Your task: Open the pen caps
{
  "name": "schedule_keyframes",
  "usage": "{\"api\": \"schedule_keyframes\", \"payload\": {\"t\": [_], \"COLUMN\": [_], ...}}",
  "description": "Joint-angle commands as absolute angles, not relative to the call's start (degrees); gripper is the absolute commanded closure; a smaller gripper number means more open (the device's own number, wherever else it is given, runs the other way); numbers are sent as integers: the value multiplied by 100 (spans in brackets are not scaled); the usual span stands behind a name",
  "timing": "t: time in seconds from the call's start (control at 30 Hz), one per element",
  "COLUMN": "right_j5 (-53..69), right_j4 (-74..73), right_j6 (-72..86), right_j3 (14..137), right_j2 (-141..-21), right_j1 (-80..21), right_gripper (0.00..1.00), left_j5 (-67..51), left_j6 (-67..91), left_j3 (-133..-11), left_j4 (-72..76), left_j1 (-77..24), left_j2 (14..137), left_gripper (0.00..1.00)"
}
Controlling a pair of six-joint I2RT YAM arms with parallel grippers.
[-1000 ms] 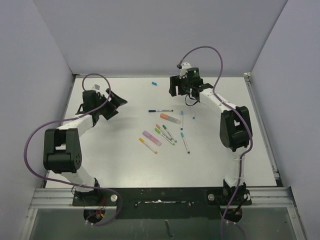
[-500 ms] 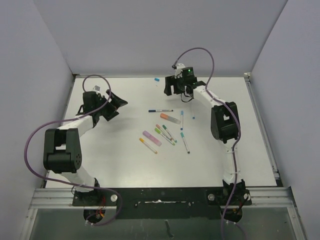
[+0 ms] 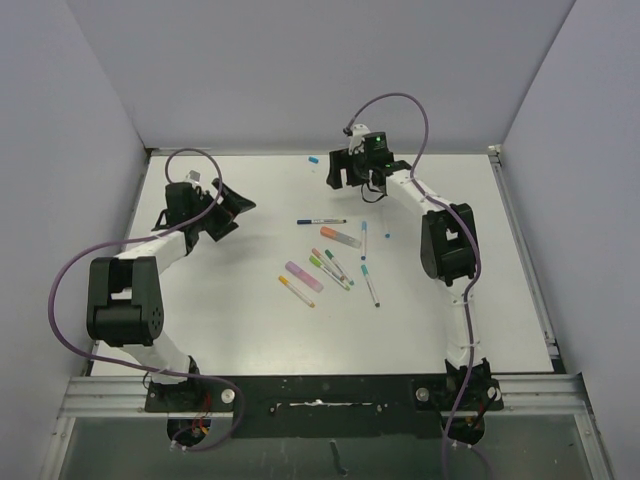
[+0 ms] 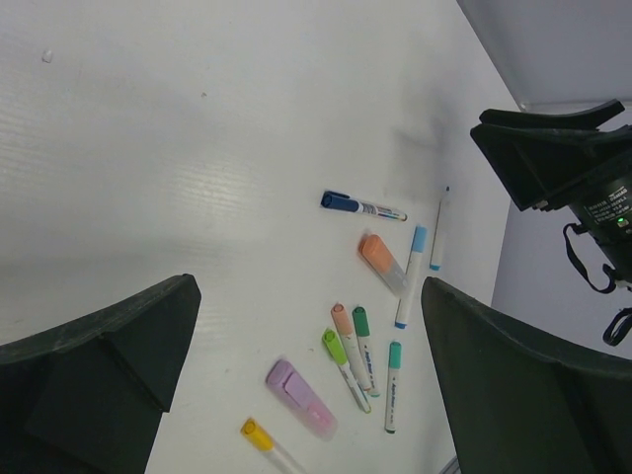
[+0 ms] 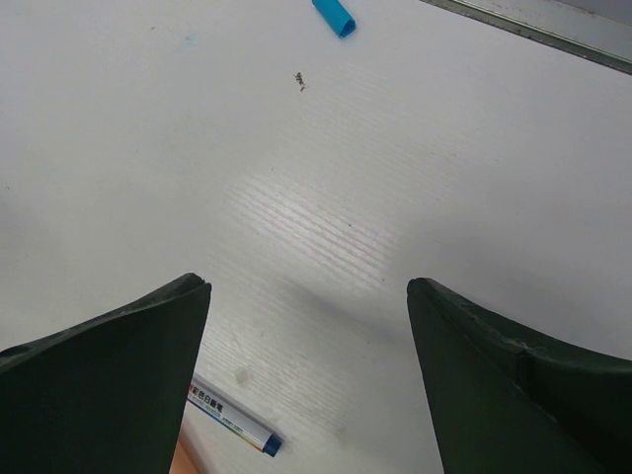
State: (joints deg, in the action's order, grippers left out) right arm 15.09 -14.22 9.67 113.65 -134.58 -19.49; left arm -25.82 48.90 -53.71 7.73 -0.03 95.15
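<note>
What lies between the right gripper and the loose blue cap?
Between right gripper and blue cap: bare table, one dark speck, per right wrist view.

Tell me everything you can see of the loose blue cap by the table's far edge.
The blue cap is a short, bright blue, plastic-looking tube. It lies on its side on the white table near the far edge, apart from the pens. No pen is in it and nothing touches it. The right pincer is open, short of it.
</note>
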Motion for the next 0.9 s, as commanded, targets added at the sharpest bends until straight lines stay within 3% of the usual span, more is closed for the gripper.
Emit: {"api": "schedule_keyframes", "payload": {"t": [0.0, 0.03, 0.07, 0.27, 0.5, 0.63, 0.87], "right_j5": [1316, 1136, 832, 492, 828, 371, -162], "right_j4": [-1534, -1633, -1687, -141, -627, -1040, -1658], "right_j6": [975, 972, 967, 1092, 1172, 1178, 1418], "right_j3": [11254, 11093, 10858, 8123, 7438, 7278, 7300], "right_j2": [-13000, -12834, -12613, -10660, -9837, -9660, -9797], "right_j1": [-1962, -1986, -2022, -2058, -1959, -2101, -2324], "right_gripper": [16, 12, 2, 2, 2, 1, 19], "left_j5": [-2804, -2875, -2969, -3375, -3655, -4032, -3723], "left_j6": [4904, 4957, 5028, 5659, 6534, 6920, 6375], "left_j3": [-5336, -5302, -5236, -4604, -3874, -4222, -4403], "left_j4": [1374, 1508, 1720, 3613, 6218, 6030, 4666], "left_j1": [26, 34, 43, 44, 85, 77, -1], "left_j2": [9185, 9180, 9164, 9126, 9329, 9773, 9552], "left_gripper": [2, 2, 2, 2, 2, 2, 2]}}
